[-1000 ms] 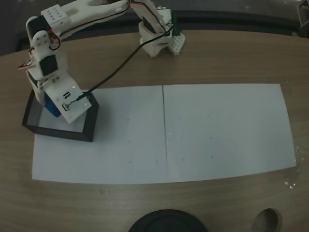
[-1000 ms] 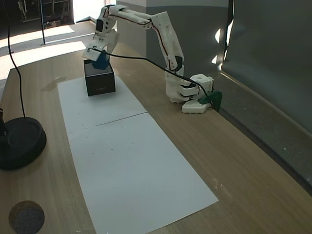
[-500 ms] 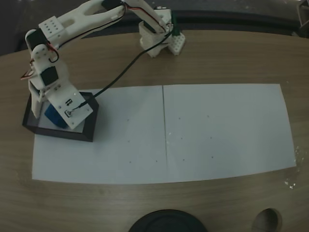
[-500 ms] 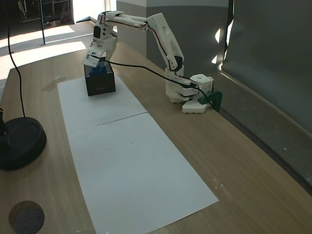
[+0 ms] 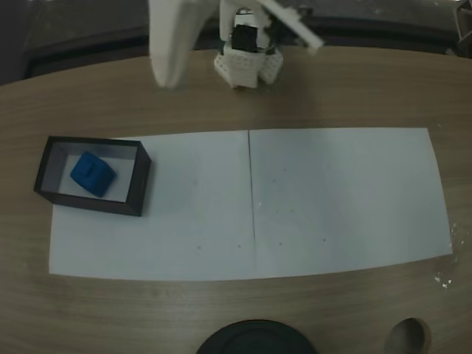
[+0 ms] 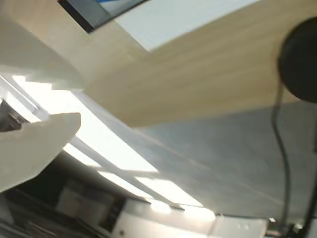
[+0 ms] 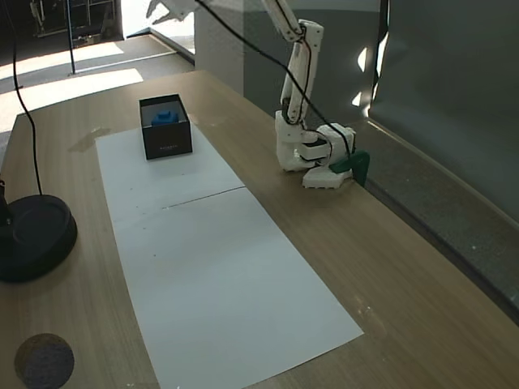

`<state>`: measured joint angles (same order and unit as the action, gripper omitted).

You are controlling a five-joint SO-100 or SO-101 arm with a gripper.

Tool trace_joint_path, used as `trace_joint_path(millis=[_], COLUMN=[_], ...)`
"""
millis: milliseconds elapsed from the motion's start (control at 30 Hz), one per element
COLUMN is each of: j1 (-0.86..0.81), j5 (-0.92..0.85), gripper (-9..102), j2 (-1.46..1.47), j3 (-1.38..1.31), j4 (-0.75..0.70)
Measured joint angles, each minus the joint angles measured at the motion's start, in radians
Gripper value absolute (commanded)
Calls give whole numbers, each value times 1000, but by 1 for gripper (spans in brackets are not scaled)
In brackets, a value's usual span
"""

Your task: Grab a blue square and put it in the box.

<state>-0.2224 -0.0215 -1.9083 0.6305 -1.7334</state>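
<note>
In a fixed view the blue square (image 5: 92, 174) is seen resting inside the box (image 5: 140, 184), well below and apart from the raised gripper (image 5: 168, 77), blurred, grip state not determinable. In the wrist view the fingertips (image 6: 54, 130) appear parted, nothing held. In the other fixed view the gripper (image 7: 166, 11) is lifted high; retraction is judged unobstructed, box walls cleared

White printed-plastic arm (image 7: 297, 57) — chunky segments, perforated base (image 5: 247, 68), dark motor (image 5: 243, 35) inset — trailing a thin black cable (image 7: 243, 40).
</note>
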Motion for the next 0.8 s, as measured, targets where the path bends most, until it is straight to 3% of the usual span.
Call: trace_joint_path(millis=[200, 567, 800], j1=[413, 262, 258], j5=[0, -3, -32], gripper=[0, 0, 0], j2=[-443, -1132, -1508], j3=[310, 1192, 1539], j4=[-2, 152, 288])
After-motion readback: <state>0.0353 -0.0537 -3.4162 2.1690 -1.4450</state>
